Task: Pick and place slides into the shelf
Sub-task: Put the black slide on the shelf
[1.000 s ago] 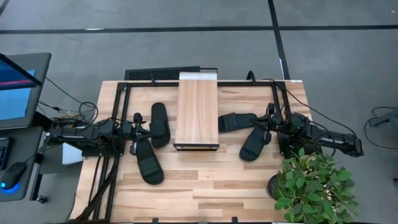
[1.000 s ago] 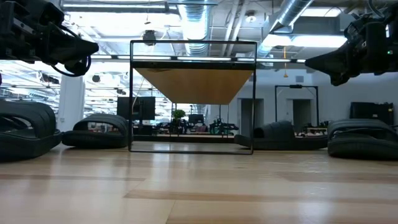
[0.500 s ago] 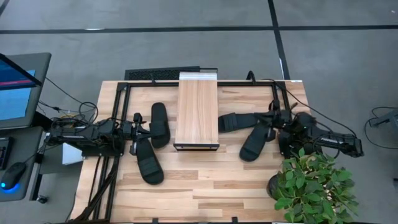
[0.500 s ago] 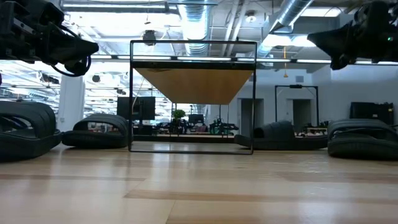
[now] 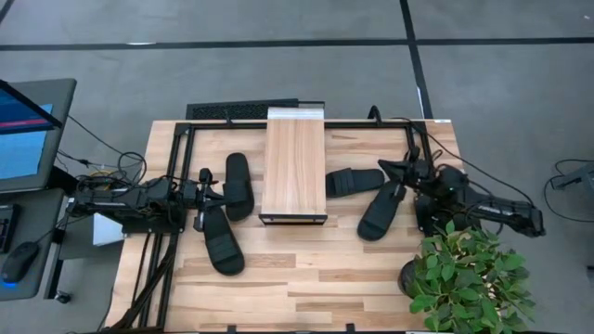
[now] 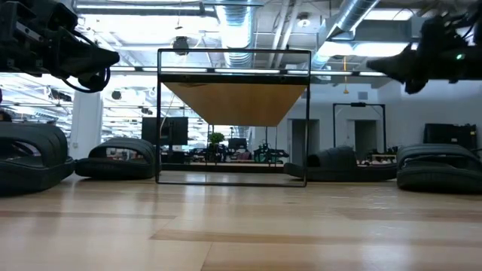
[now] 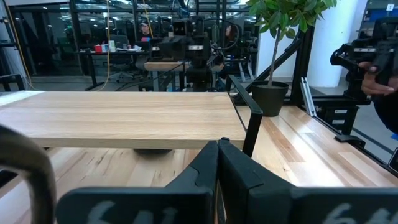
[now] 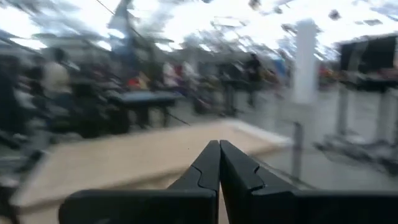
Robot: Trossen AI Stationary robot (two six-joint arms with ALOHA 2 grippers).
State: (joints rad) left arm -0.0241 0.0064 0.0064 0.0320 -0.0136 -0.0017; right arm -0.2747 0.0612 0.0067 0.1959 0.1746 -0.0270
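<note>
- My right gripper (image 5: 382,165) has its jaws clenched on nothing, above the two right slides (image 5: 382,210); its wrist view is blurred.
- My left gripper (image 5: 205,174) is clenched empty too, beside the left slides (image 5: 238,184).
- The shelf (image 5: 295,163) sits mid-desk (image 5: 306,278); from above I can't see under its top.
- A plant (image 5: 469,278) hides the desk corner.
</note>
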